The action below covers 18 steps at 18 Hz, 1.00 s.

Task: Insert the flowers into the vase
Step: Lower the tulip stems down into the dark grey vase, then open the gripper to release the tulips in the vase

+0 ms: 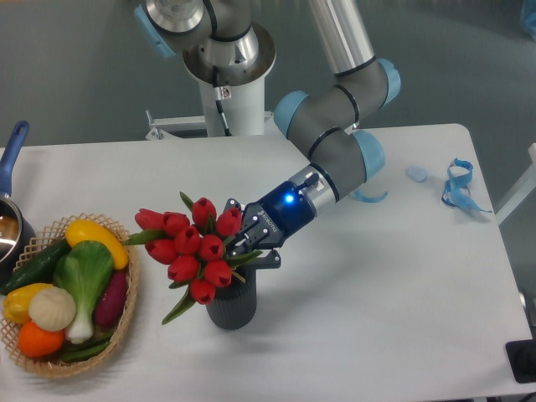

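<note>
flowers [194,251]: red heads, green leaves
vase [232,306]: dark grey, ribbed
surface [377,293]: white
ribbon [458,186]: blue

Vase [232,307] mouth and pincer [245,249] tips behind flowers [191,249]

Lab — pedestal-mounted arm [335,109], white table [377,293].

Just 1 fixed camera here, set high in front, looking down across the white table [377,276]. It faces the arm's base [228,75] at middle range.
</note>
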Motion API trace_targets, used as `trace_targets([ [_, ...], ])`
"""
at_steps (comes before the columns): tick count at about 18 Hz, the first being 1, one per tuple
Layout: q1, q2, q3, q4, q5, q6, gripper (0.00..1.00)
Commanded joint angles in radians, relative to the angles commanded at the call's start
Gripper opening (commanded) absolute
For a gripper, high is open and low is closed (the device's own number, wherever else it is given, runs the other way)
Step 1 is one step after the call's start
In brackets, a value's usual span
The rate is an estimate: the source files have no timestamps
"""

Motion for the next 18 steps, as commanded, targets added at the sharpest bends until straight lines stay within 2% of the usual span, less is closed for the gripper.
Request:
trace_targets([
  [3, 0.011, -0.014, 0.006, 0.0, -0.002, 0.011, 0.26],
  [7, 0.012, -0.012, 0.011, 0.0, -0.002, 0.011, 0.48],
  [9, 0.014, -0.011, 0.012, 0.0, -0.002, 0.012, 0.5],
  [12, 0.015, -0.009, 0.009, 0.0, -0.002, 0.012, 0.64],
  [14, 0.02, -0.008, 0.008, 0.0, -0.002, 0.012, 0.67],
  [17, 0.031, -0.002, 0.0, 0.002, -0.002, 0.021, 1.0],
  [18, 0.035, 0.009, -0.003, 0.002, 0.0, 0.028, 1.0],
])
